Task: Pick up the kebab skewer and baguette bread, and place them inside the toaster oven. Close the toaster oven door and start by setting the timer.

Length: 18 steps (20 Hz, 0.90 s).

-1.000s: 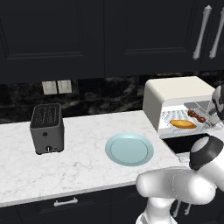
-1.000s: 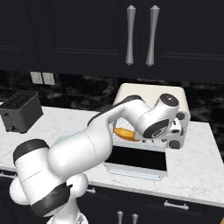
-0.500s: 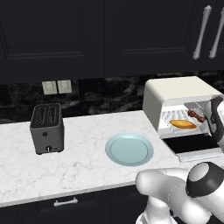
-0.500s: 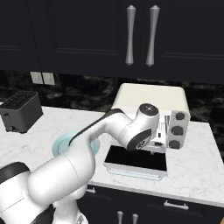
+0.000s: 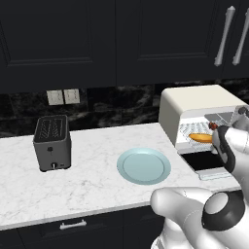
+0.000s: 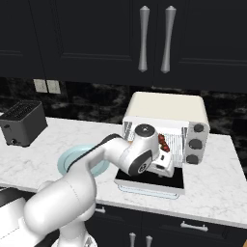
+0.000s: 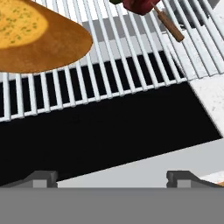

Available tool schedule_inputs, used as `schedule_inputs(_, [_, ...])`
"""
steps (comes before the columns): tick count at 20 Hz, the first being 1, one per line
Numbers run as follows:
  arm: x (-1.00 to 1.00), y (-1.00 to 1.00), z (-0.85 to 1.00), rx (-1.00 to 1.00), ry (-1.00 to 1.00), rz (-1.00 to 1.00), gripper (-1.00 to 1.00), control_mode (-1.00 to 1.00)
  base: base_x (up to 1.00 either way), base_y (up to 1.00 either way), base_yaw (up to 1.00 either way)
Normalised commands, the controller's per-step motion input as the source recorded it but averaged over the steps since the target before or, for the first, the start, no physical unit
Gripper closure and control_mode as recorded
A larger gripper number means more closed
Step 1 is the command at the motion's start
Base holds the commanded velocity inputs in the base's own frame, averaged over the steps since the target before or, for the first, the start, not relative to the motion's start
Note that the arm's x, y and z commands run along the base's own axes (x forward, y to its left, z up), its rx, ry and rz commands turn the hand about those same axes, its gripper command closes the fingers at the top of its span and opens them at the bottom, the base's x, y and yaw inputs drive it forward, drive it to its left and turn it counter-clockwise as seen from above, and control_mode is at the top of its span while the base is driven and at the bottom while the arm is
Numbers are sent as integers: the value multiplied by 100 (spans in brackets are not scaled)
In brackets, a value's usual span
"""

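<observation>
the gripper (image 7: 111,177) is close at the open front of the toaster oven (image 6: 166,113) with fingers spread wide and empty; the kebab skewer (image 7: 151,8) and baguette bread (image 7: 33,37) both lie on the wire rack (image 7: 131,70), so loading looks complete; the lowered toaster oven door (image 6: 152,185) awaits closing

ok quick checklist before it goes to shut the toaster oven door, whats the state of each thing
1. baguette bread lying on the wire rack inside the toaster oven: ok.
2. kebab skewer on the same rack, beside the bread: ok.
3. gripper open and holding nothing: ok.
4. toaster oven door shut: not ok, it lies folded down flat in front.
5. Food clear of the door's swing: ok, probably; nothing overhangs the rack's front edge in the hand view.
6. Timer knobs set: cannot tell.
</observation>
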Motion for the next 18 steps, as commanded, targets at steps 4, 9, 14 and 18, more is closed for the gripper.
schedule_inputs(4, [42,-1,-8,0,0,-9,-100,-100,0,0,0])
schedule_inputs(9, [34,0,-24,0,0,-8,-100,-100,0,0,0])
schedule_inputs(14, [10,-13,-22,0,0,-3,-100,-100,0,0,0])
schedule_inputs(18, [0,-21,-8,0,0,0,-100,-100,0,0,0])
